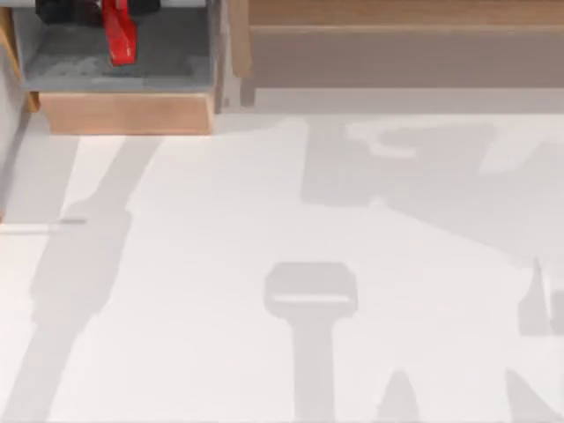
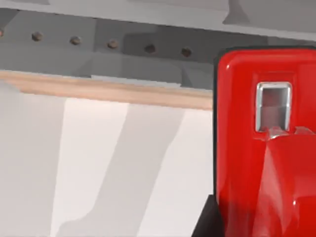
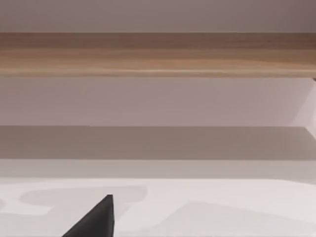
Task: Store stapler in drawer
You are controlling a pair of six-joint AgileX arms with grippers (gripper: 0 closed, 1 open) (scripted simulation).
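Note:
The drawer (image 1: 123, 113) stands pulled out at the table's far left, tan front panel toward me and grey inside (image 1: 167, 53) showing. The red stapler (image 1: 119, 37) hangs over that grey inside, tilted, with my left gripper (image 1: 106, 11) shut on its upper end at the picture's top edge. In the left wrist view the stapler (image 2: 247, 148) looms close, a metal slot in its face, above the drawer's tan rim (image 2: 108, 91). A dark part of my right gripper (image 3: 96, 219) shows in the right wrist view, low over the white table.
A long wooden cabinet body (image 1: 397, 44) runs along the back right, next to the drawer; the right wrist view faces its wooden ledge (image 3: 158, 54). The white tabletop (image 1: 264, 220) carries only arm shadows.

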